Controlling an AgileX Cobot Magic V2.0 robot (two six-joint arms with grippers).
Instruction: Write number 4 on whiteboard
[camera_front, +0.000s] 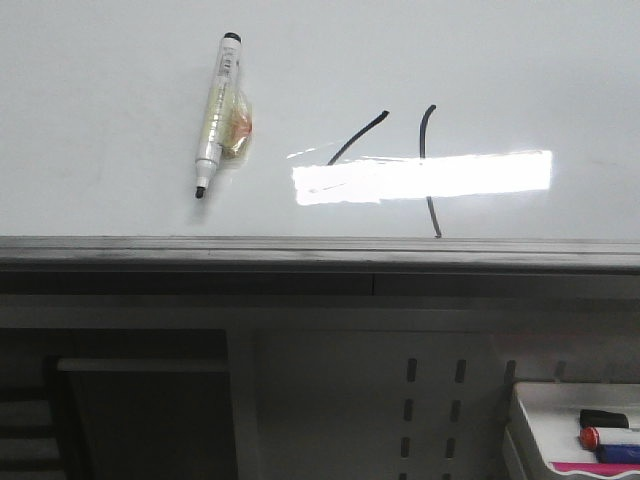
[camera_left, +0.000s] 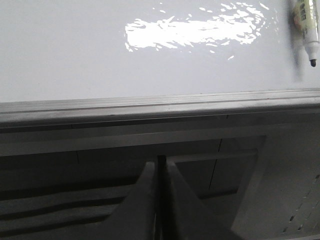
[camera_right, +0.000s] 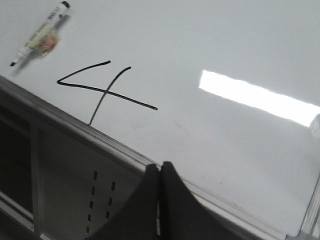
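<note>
Number 4 (camera_right: 102, 90) whole from right wrist, glare-cut in front view.

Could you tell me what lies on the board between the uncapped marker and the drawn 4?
A clear-and-orange lump against the marker's side: between the clear-barrelled black-tipped marker and the thin black hand-drawn number 4, only that and bare glossy white whiteboard show, clearest in the front and right wrist views.
</note>
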